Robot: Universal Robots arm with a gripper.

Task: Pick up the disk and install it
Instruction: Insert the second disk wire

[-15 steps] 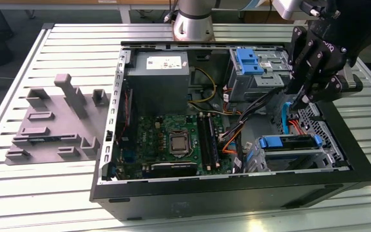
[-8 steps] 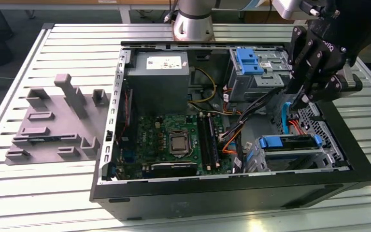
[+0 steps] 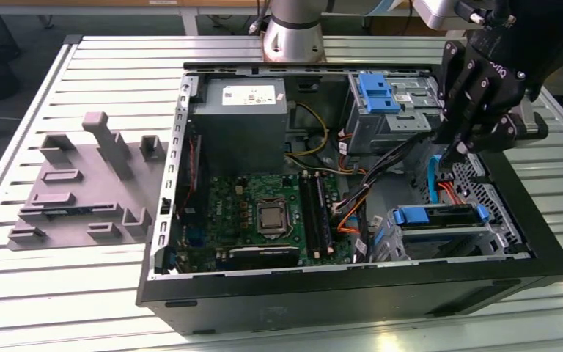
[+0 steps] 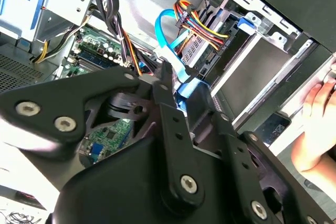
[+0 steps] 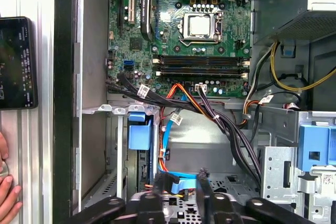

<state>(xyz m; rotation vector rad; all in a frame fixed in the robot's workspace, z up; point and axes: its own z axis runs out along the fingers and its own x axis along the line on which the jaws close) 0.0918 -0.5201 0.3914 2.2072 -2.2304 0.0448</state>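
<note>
Exterior view, tool (image 3: 454,149) inside case (image 3: 360,290), fingertips visible (near cables).

An open computer case (image 3: 360,290) lies on a slatted metal table (image 3: 27,279), its green motherboard (image 3: 262,220) beside the grey power supply box (image 3: 240,117). On the exterior view's left, a grey fixture plate (image 3: 76,191) sits well apart. A dark flat object, perhaps a phone (image 5: 17,62), rests outside the case wall.
</note>
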